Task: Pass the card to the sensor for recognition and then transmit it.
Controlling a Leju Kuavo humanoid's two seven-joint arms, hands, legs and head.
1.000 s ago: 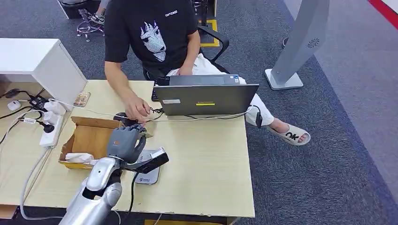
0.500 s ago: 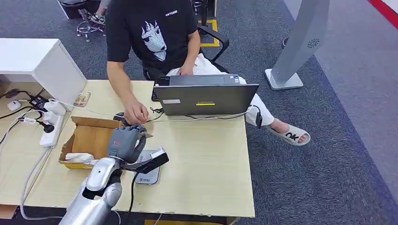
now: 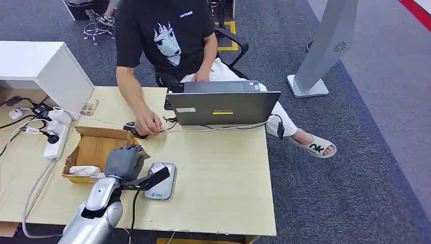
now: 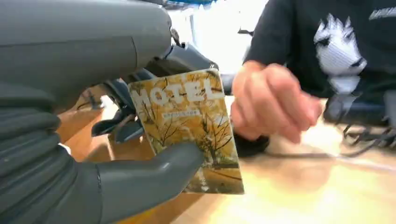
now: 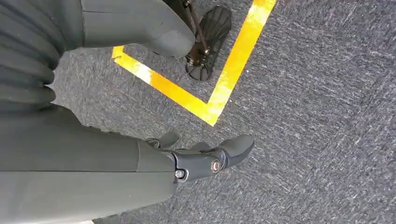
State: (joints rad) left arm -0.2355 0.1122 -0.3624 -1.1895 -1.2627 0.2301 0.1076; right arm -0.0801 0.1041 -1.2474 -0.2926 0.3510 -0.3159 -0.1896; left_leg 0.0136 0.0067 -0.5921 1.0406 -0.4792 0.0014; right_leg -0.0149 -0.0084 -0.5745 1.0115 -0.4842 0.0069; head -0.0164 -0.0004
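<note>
Head view shows the left hand has drawn back toward the robot and sunk lower over the last second, now just beside the sensor on the counter. That reads as the scan being under way or just finished, with the handover to the person still ahead. Left wrist view shows the card pinched upright between thumb and fingers. Hanging over the floor, the right hand holds nothing, its fingers apart.
</note>
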